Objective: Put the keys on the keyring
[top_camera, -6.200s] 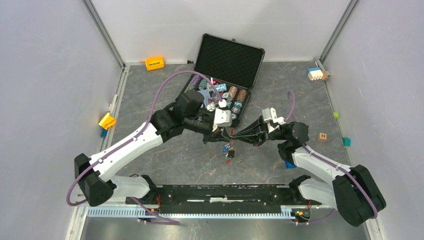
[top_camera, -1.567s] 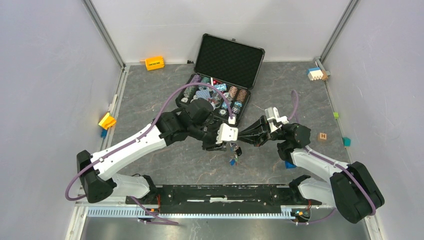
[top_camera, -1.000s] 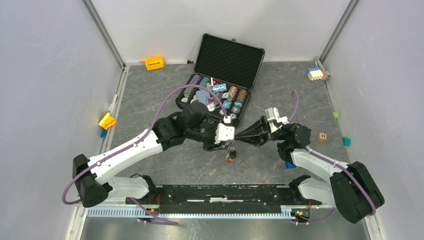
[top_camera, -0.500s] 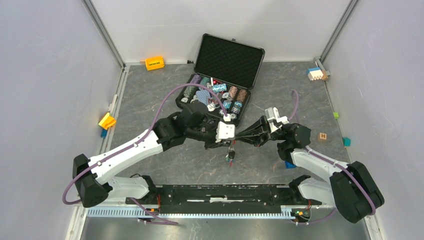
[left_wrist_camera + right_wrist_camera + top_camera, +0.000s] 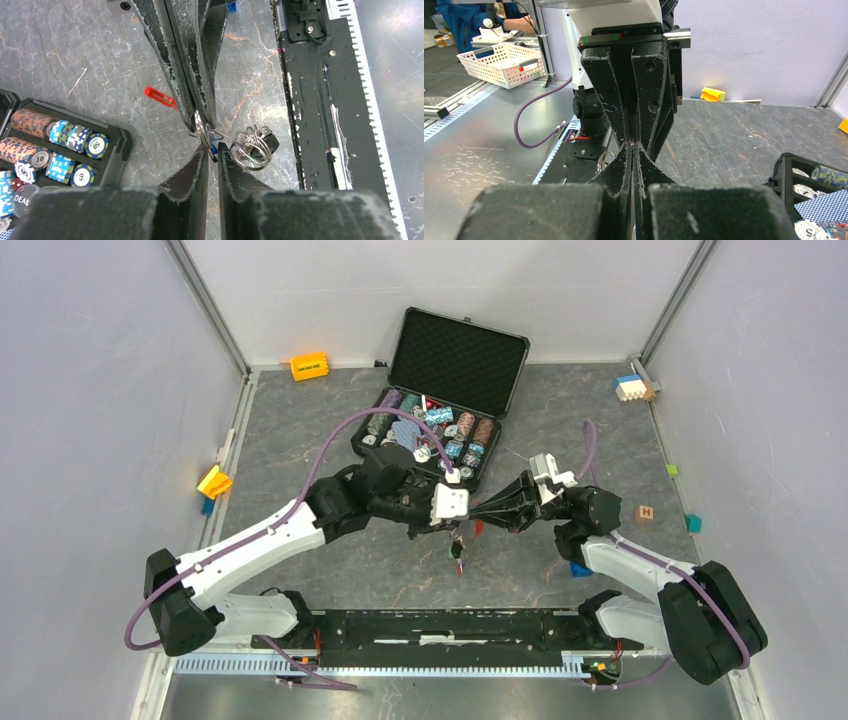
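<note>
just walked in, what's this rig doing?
Both arms meet mid-table over a bunch of keys. The right gripper is shut on the keyring, and the keys dangle below it. The left gripper has its fingers nearly together at the same ring; whether it grips is unclear. A small red piece shows apart from the ring. An open chip case lies behind.

I am reading "10" on one poker chip and "50" on another chip, both inside the black case. A clear button is showing "DEA", with the rest cut off. A wooden block is displaying "H".
</note>
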Controlling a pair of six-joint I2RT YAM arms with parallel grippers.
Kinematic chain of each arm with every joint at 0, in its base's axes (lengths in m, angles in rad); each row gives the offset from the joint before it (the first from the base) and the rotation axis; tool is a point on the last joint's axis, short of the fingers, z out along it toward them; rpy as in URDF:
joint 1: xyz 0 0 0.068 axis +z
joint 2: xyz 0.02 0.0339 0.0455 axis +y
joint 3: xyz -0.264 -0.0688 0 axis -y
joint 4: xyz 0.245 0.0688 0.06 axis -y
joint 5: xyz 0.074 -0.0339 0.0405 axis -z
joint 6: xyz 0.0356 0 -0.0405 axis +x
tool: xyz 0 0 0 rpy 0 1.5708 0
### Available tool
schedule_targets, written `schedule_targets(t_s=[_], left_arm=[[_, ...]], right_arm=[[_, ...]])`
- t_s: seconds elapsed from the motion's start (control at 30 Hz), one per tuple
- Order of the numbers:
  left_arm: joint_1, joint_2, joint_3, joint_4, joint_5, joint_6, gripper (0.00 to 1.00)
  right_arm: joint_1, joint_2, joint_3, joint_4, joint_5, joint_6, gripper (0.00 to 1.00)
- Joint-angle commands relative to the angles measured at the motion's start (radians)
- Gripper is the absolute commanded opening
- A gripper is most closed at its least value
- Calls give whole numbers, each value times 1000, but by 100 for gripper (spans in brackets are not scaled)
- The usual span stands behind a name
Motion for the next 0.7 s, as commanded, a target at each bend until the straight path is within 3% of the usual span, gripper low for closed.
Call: schedule_targets(t_s=[0.0,0.13,0.67], left_arm=[[5,-40,-1,16,19,7,14],[5,-51,21,-31,21,40,2],[5,-31,91,-100,-22,44,2]], right_arm=[[-9,-5,0,45,21,-20,0],[-10,-23,10,-84,42,-108,0],[-10,-22,17,-151,48,-152,0]])
